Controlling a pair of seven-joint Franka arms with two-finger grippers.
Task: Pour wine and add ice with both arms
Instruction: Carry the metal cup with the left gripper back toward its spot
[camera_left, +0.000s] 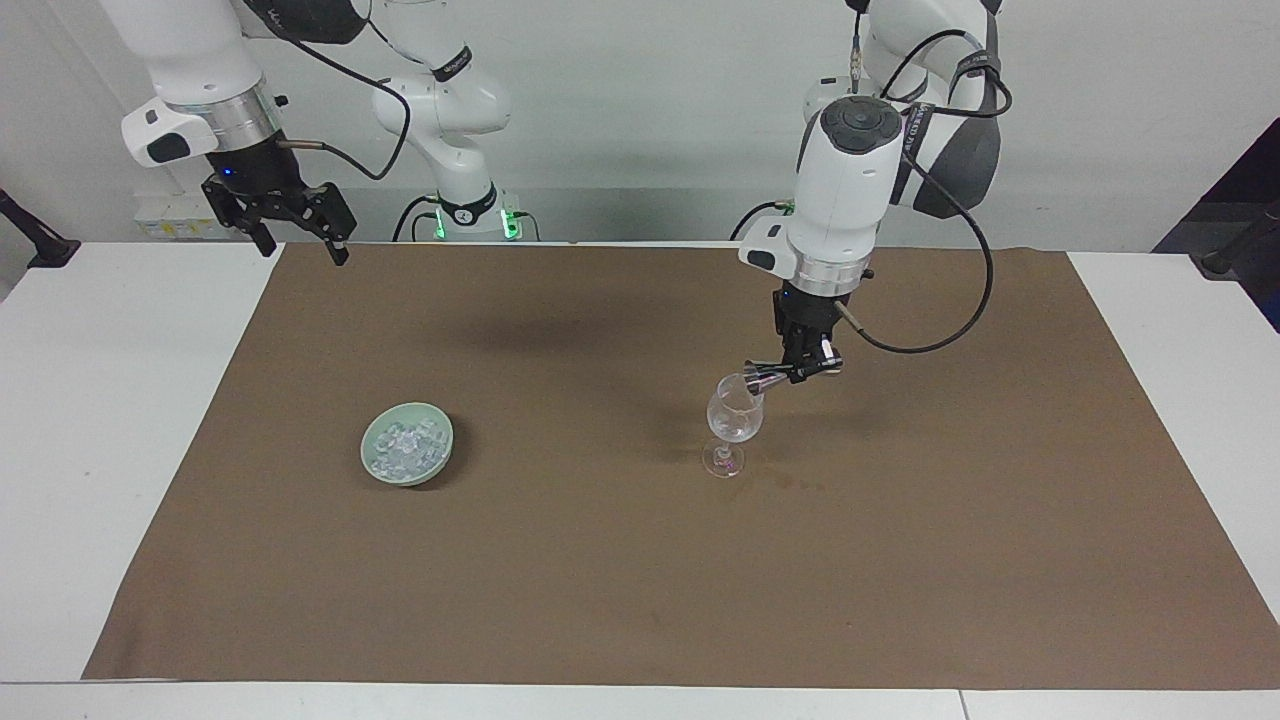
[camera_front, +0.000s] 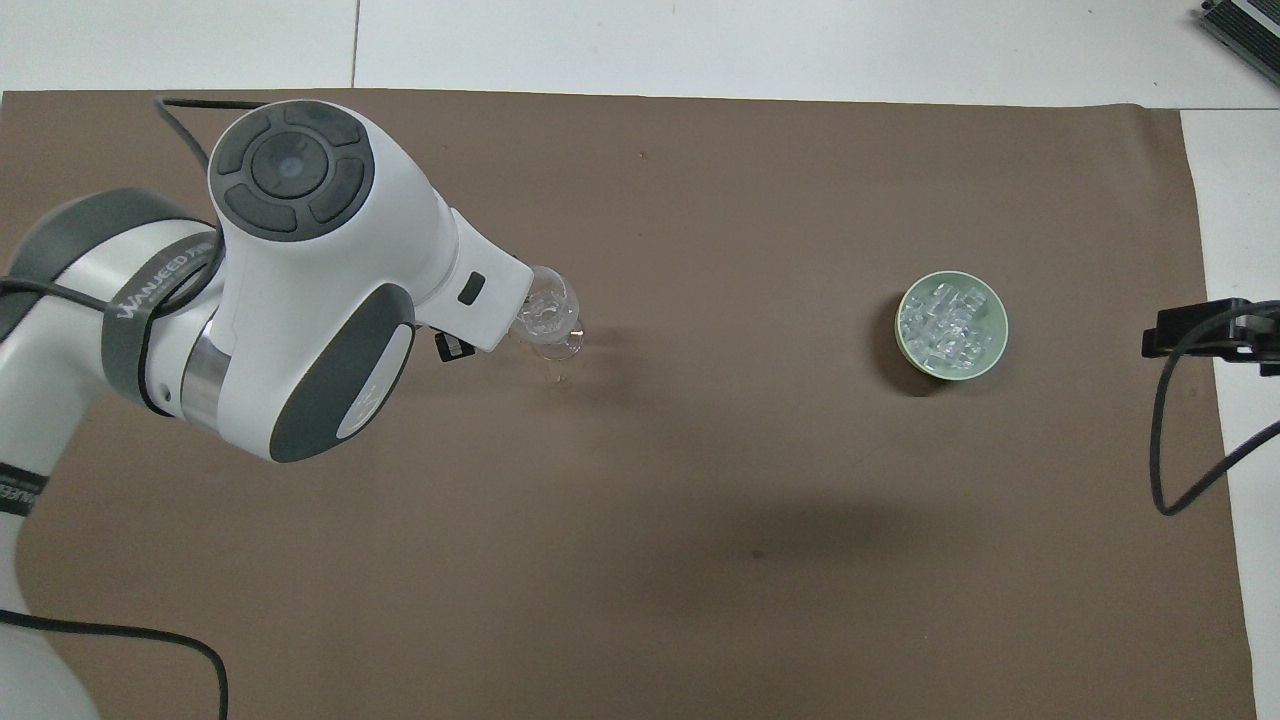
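Observation:
A clear stemmed glass (camera_left: 735, 415) stands upright on the brown mat (camera_left: 640, 580), toward the left arm's end. My left gripper (camera_left: 800, 368) hangs just above the glass's rim, shut on a small silver jigger (camera_left: 762, 377) whose mouth reaches over the rim. In the overhead view the left wrist covers this gripper, and only the glass (camera_front: 548, 312) shows beside it. The ice (camera_left: 405, 447) fills a pale green bowl (camera_left: 372, 462) toward the right arm's end, also seen from above as ice (camera_front: 948, 322). My right gripper (camera_left: 305, 250) waits open and raised over the mat's corner. No wine is in view.
A few small dark spots (camera_left: 790, 483) mark the mat beside the glass's foot. White table (camera_left: 100, 420) borders the mat on both ends. The right arm's black cable (camera_front: 1165, 450) hangs over the mat's edge.

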